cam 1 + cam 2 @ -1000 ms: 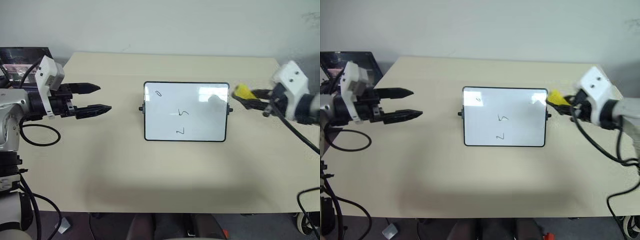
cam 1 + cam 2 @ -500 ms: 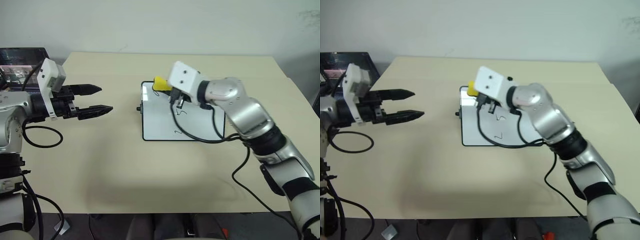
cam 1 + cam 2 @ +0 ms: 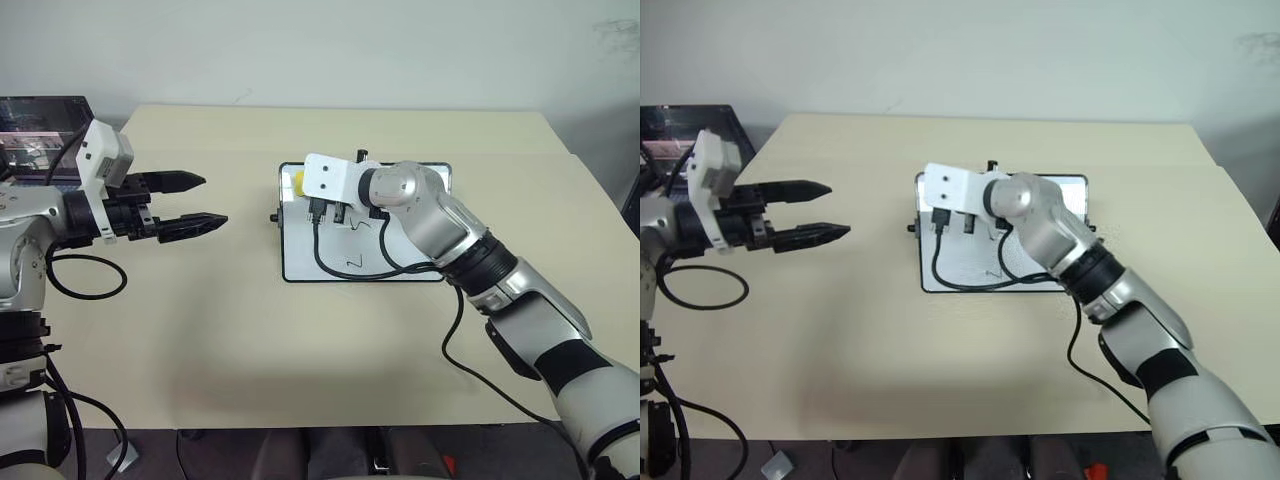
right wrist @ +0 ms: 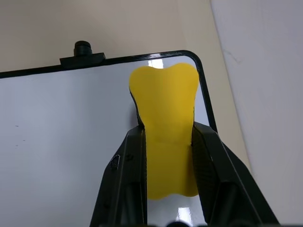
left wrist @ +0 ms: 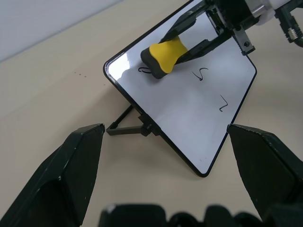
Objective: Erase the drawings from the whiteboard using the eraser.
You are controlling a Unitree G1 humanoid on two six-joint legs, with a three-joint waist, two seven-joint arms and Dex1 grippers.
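- Near the middle of the beige worktop, the whiteboard stands propped on a small black stand, glossy white in a thin black frame.
- At its far left corner, the right claw pinches the eraser, yellow with a black side, against a small oval mark.
- Two of the drawings, a "5" and a "2", remain.
- Left claw hovers spread, well apart from the board.

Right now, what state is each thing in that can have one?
whiteboard: propped up tilted on its stand, on the table.
drawings: two squiggles intact; a third partly under the eraser.
eraser: gripped, at the board's corner by that third squiggle.
right hand: shut on the eraser.
left hand: open, empty, off to the board's side.
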